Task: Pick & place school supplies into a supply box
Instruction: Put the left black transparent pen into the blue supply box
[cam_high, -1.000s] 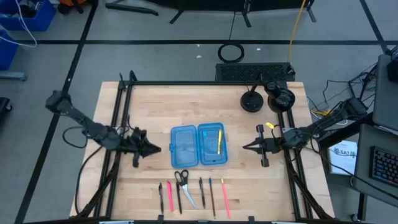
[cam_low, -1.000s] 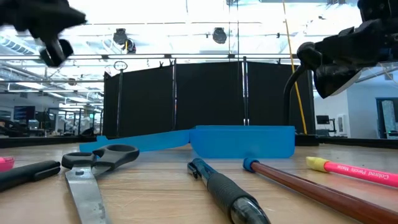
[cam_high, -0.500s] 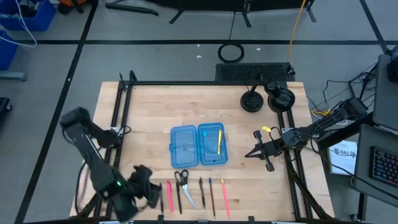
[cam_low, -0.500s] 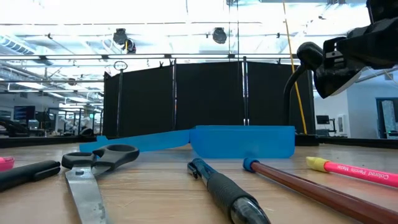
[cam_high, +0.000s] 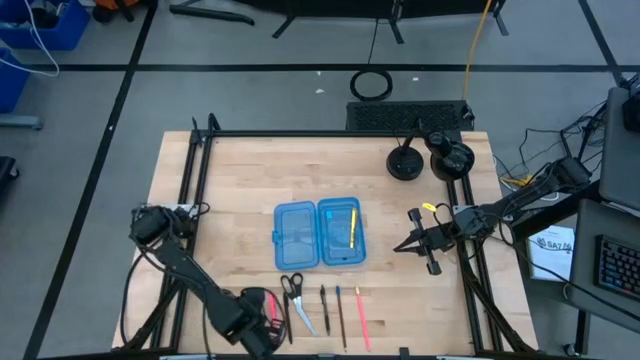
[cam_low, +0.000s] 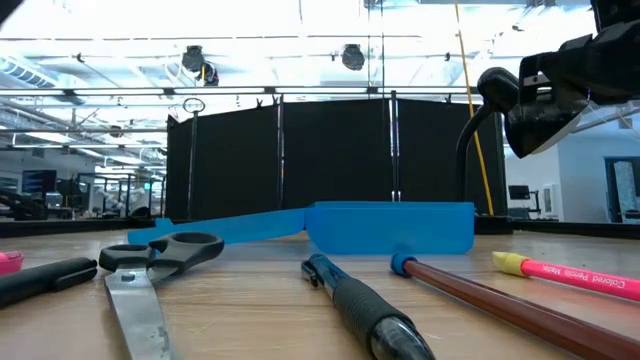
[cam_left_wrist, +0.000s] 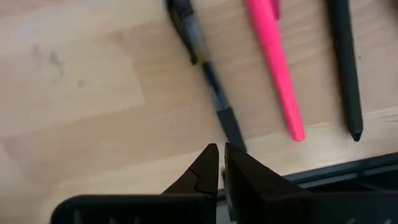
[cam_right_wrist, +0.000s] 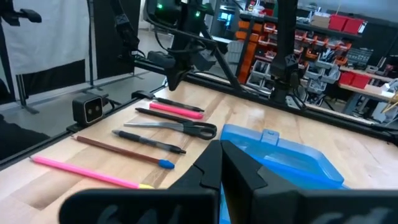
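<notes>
The blue supply box (cam_high: 320, 235) lies open on the table's middle, with a yellow pencil (cam_high: 352, 228) in its right half. The other supplies lie in a row along the near edge: a dark pen (cam_left_wrist: 208, 81), a pink pen (cam_left_wrist: 273, 68), another dark pen (cam_high: 324, 305), scissors, a third dark pen, a brown pencil (cam_high: 340, 315) and a pink pencil (cam_high: 360, 318). My left gripper (cam_high: 258, 318) is shut and points down just over the leftmost dark pen's near end. In the right wrist view the left gripper (cam_right_wrist: 175, 74) hangs above the row. My right gripper (cam_high: 400, 245) is shut and hovers right of the box.
Two black round objects (cam_high: 405, 163) (cam_high: 448, 157) stand at the far right corner, and a small yellow piece (cam_high: 433, 203) sits near the right rail. Black frame rails run along the table's left, right and near edges. Bare wood lies left of the box.
My left arm has swung from beside the box's left side to the table's near edge. Its gripper has tipped to point down over the leftmost pens. My right gripper has turned a little and shifted slightly toward the near edge. No supply has moved.
</notes>
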